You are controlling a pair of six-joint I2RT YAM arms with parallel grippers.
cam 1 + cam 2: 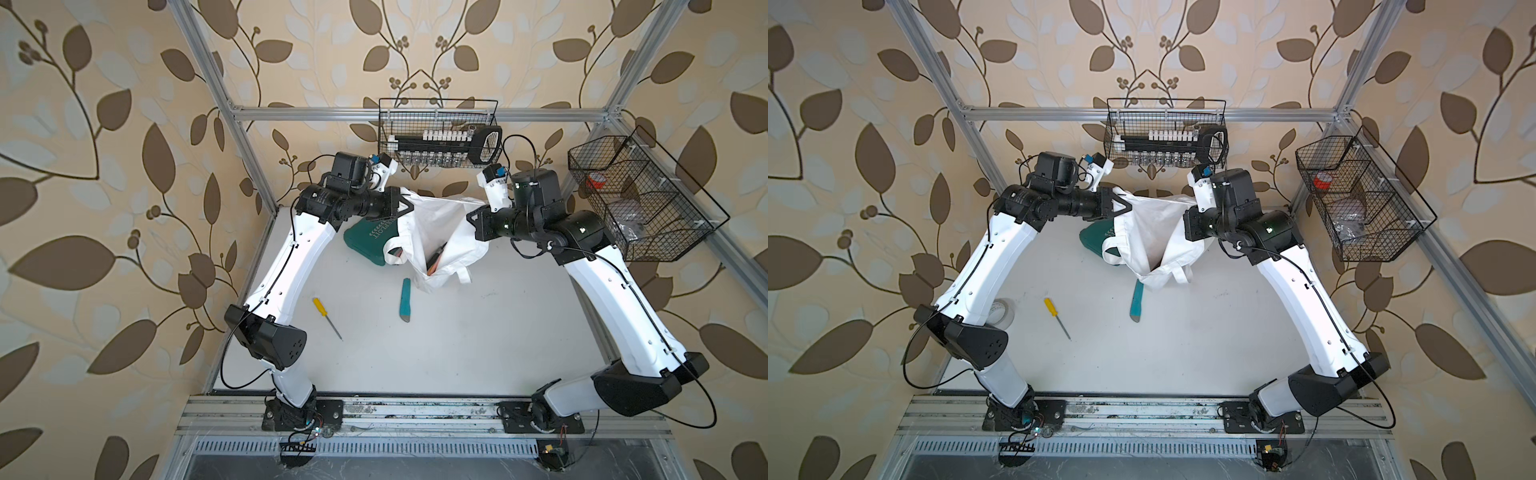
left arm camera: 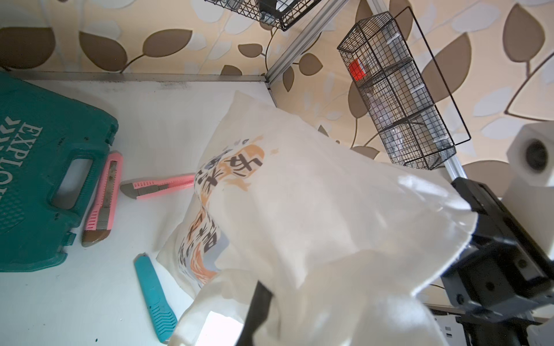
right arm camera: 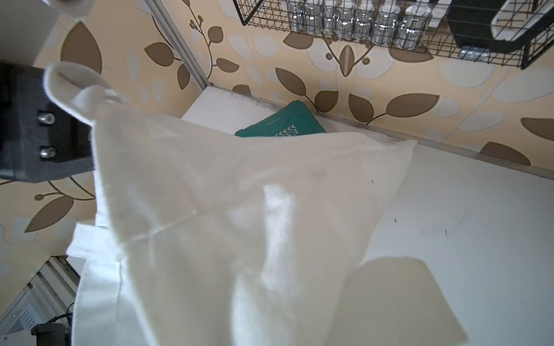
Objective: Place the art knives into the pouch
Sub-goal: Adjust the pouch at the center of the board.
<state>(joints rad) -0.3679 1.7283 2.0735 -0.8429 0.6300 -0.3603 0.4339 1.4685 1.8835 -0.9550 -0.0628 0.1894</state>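
Both arms up at back of worktop (image 1: 478, 332), pouch (image 1: 436, 224) slung between them. Left fingers (image 1: 408, 206) pinched shut on one rim edge, right fingers (image 1: 471, 220) clamped shut on the opposite side. Mouth gapes a bit & the low end sags toward the worktop. Teal art knife (image 1: 405, 301) lies flat on the worktop just beside the pouch's low hem, can't tell if touching. Pink knives (image 2: 103, 194) sit by the green case (image 1: 365, 245), under the cloth as seen from above. Risks, imo:
- no fingers free for the knife, so releasing either side prob lets the mouth flop shut
- thin cloth may slip out of a pinch
- sagging hem could drag or cover the teal knife
- w/ several knives around, the wrong one may get picked
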